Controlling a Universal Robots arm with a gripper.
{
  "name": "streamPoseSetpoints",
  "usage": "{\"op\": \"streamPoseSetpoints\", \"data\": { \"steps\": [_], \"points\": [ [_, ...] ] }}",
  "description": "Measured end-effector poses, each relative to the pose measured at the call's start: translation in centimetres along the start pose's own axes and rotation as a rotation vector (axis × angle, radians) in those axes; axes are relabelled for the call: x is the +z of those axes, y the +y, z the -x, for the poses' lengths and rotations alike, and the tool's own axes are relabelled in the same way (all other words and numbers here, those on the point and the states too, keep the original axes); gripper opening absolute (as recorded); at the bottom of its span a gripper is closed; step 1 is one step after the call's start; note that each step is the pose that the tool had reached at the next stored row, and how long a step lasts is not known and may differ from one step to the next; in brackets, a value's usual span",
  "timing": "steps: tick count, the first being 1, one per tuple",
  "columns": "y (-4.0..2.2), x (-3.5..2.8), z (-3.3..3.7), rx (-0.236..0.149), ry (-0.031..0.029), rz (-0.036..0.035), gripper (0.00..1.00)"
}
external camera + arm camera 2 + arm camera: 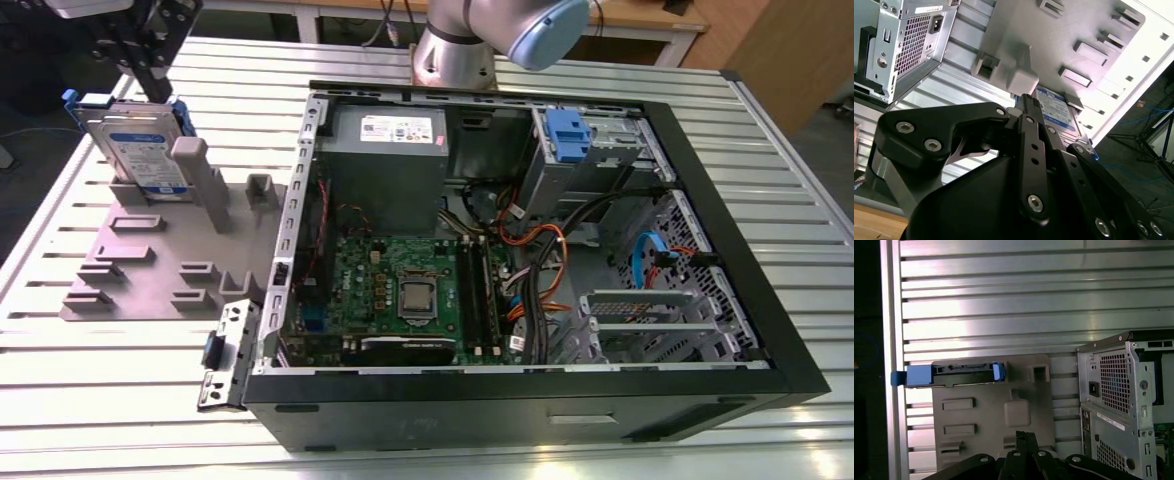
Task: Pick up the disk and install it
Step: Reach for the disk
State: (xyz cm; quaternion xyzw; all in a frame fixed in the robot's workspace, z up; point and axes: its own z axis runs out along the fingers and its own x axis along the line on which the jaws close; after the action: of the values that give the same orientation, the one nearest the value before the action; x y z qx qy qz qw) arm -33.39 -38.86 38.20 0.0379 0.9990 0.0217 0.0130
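You will find the disk (134, 150) standing on edge in a slot at the far corner of the grey fixture (134, 270), label side outward, with its blue carrier frame showing at both ends. The fixture lies flat on the slatted worktop (774, 200), just beside the side wall of the open computer case (534, 400), on the exterior view's left. The gripper (151, 80) hangs above the disk and apart from it. In the first wrist view its fingers (1021, 447) lie pressed together with nothing between them. Contents of the case: a power supply box (387, 150) at the far end, a motherboard (400, 290) on the floor, a tangle of cables (547, 250) beside it, and a metal drive cage (601, 150) carrying a blue latch (566, 135) at the far corner toward the exterior view's right. In the first wrist view one blue end of the carrier overhangs the fixture's edge and comes close to the worktop's side rail. Open slats run beyond the disk on the far side.
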Motion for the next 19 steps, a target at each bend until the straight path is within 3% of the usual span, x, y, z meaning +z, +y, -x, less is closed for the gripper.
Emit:
{"op": "streamPoseSetpoints", "data": {
  "steps": [12,19],
  "points": [
    [0.07,0.05,-0.61,0.000,0.0000,0.0000,0.11],
    [0.90,0.18,-1.05,0.000,0.0020,-0.0002,0.11]
  ]
}}
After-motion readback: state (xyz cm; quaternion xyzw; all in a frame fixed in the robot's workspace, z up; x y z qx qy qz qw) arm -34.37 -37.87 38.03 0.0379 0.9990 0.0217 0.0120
